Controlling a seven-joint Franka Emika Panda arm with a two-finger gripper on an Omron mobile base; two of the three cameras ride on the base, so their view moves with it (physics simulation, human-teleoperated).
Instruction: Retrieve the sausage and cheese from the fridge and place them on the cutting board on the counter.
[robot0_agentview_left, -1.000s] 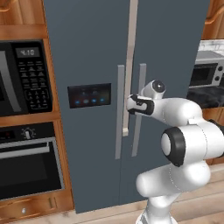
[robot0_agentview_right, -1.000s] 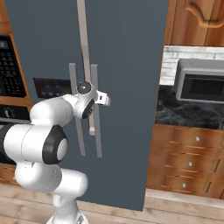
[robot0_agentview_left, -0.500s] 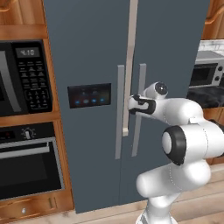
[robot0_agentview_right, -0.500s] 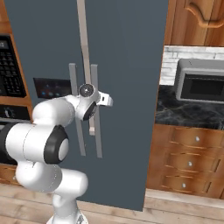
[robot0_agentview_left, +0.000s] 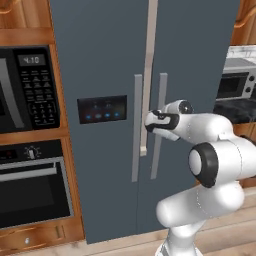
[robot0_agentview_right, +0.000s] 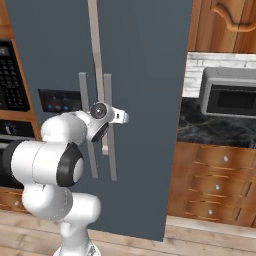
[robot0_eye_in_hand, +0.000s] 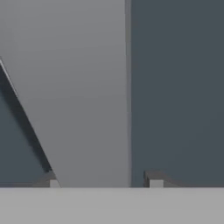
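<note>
Matt blue-grey fridge (robot0_agentview_left: 110, 55) with smooth grey metallic handles (robot0_agentview_left: 136, 127); glossy black marble surface (robot0_agentview_right: 215, 131); wooden drawers (robot0_agentview_right: 215, 185).

White arm, folded: the base column rises at 6 o'clock, the large dark-capped elbow joint sits at 3 o'clock of centre in the left base view and at 9 o'clock in the right base view. The forearm runs level toward the hand. Gripper (robot0_agentview_left: 150, 121) (robot0_agentview_right: 123, 118) (robot0_eye_in_hand: 103, 180) held horizontal, wrist level, pointing forward. In the hand view, two fingertips (robot0_eye_in_hand: 53, 180) rise at 6 o'clock, one on each side of a pale vertical bar; contact cannot be judged.
</note>
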